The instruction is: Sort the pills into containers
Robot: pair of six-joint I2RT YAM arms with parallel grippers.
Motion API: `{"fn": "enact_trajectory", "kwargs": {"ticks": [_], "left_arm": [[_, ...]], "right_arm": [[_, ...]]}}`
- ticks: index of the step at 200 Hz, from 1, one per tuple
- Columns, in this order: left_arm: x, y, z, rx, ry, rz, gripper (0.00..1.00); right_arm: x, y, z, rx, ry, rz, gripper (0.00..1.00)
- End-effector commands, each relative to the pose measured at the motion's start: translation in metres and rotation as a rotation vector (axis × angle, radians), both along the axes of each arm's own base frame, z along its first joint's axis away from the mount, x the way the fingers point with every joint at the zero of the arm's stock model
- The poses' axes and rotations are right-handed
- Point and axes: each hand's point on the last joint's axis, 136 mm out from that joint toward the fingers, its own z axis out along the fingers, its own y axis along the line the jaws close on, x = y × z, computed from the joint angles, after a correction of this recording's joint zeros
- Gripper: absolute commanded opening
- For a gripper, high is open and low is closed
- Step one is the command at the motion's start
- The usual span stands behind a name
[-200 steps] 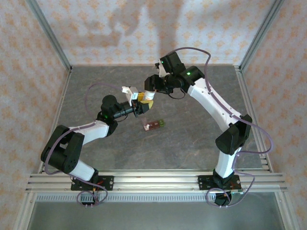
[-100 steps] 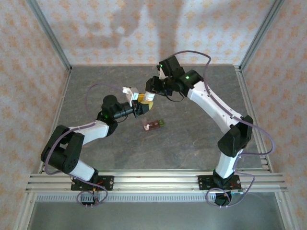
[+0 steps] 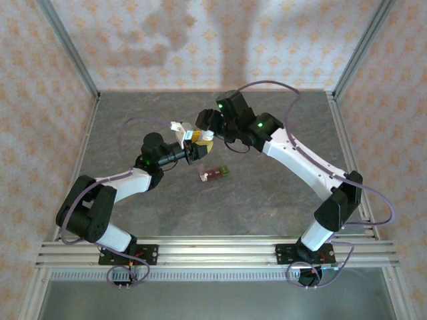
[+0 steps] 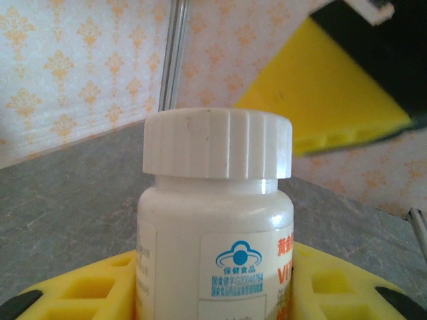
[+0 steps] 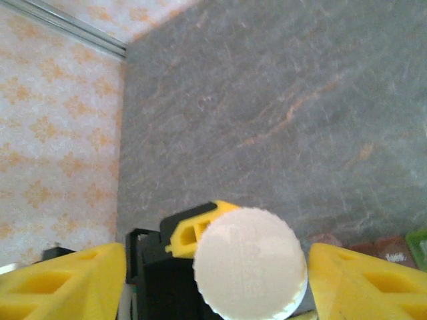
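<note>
Left pincer (image 3: pixel 197 145) first: clamped on a bottle (image 4: pixel 215 220), yellow pads (image 4: pixel 87 290) hugging the lower body on both sides, bottle upright and up off the tabletop (image 3: pixel 267 200). White ribbed cap (image 4: pixel 217 143) on top, blue logo and orange print on the label (image 4: pixel 243 267).

Right pincer (image 3: pixel 203 128) next: moving right above that cap, pointing down, spread wide. From its own wrist cam, looking straight down on the cap, with one yellow finger (image 5: pixel 63 280) well off to one side and the other just beside the rim. Touching or not on that side, can't tell, but no squeeze on the cap either way. From the left wrist cam, another glimpse of a yellow finger, up and off to the side of the cap.

Container (image 3: pixel 214 174) lying flat on the tabletop, just on the near side of both pincers, roughly mid-table. Reddish-brown strip with a green end, apart from both pincers.
</note>
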Motion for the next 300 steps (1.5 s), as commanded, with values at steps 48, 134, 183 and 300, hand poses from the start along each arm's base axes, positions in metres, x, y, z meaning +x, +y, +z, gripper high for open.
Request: {"fn": "enact_trajectory", "kwargs": {"ticks": [48,134,183,300], "left_arm": [[-0.003,-0.001,0.03,-0.046,-0.095,-0.022,0.0],[-0.002,-0.001,0.032,-0.056,-0.097,-0.021,0.0],[-0.002,-0.001,0.033,-0.056,-0.099,-0.02,0.0],[0.007,0.003,0.022,-0.063,-0.091,0.03,0.0]], "right_arm": [[0.003,-0.028,0.018,-0.116,-0.12,0.335,0.78],[-0.007,0.003,-0.002,-0.106,-0.012,0.543,0.74],[-0.009,0.007,-0.013,-0.112,0.021,0.551,0.61],[-0.01,0.02,-0.016,0.048,0.015,-0.066,0.48]]}}
